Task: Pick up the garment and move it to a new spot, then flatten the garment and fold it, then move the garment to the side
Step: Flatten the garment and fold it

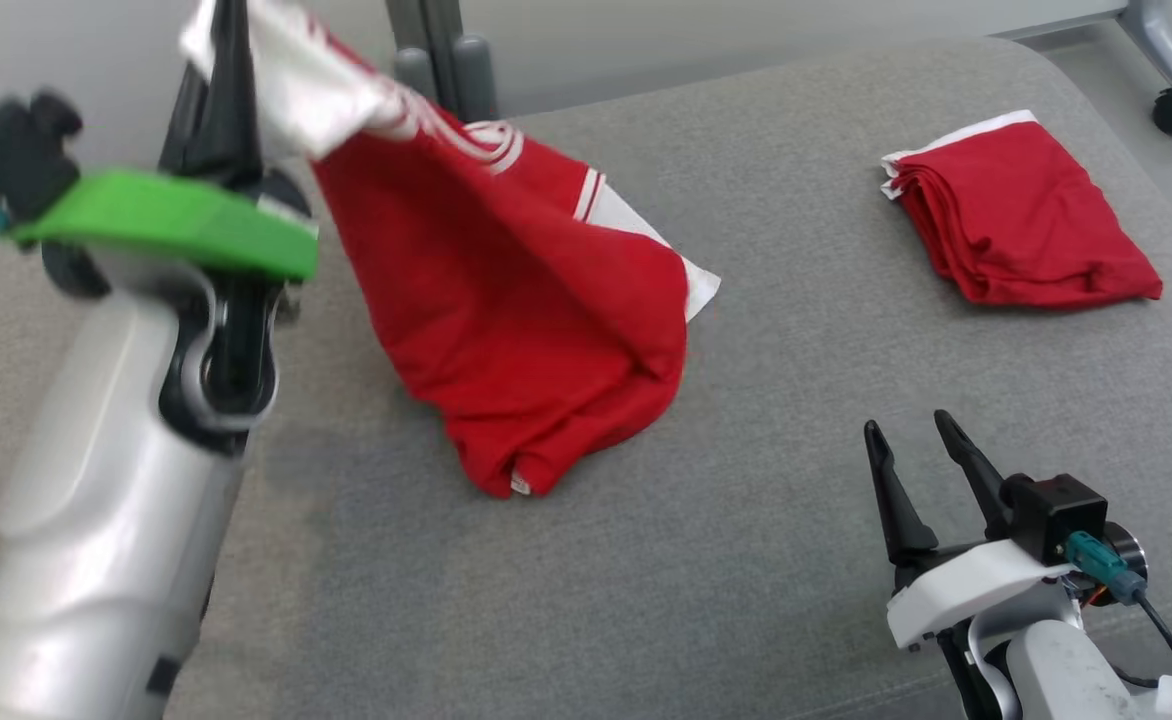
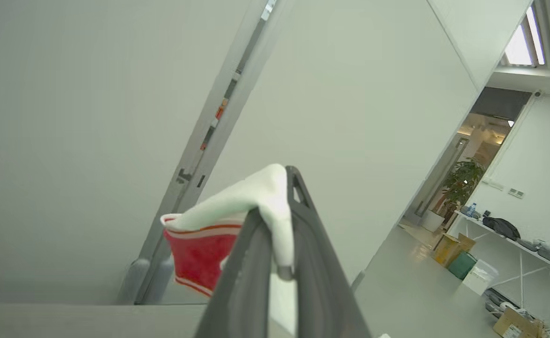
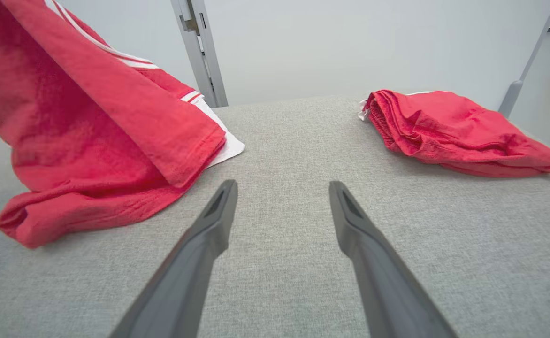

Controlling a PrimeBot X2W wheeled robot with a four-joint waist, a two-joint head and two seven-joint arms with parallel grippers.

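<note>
Two red garments. My left gripper (image 2: pixel 277 197) clamps the lifted garment (image 1: pixel 506 300) by its white edge at left, its bottom resting on the grey cushion (image 1: pixel 746 500). The folded garment (image 1: pixel 1021 215) lies far right. My right gripper (image 1: pixel 906 420) is spread, empty. The head view's top crops my left tips.

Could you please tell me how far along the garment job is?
Looks done: a folded garment lies at the far right. In hand: the left gripper is shut on the red garment by its white edge, lower end on the grey cushion. The right gripper is open, empty. Left: placing, flattening, folding, moving aside.
</note>
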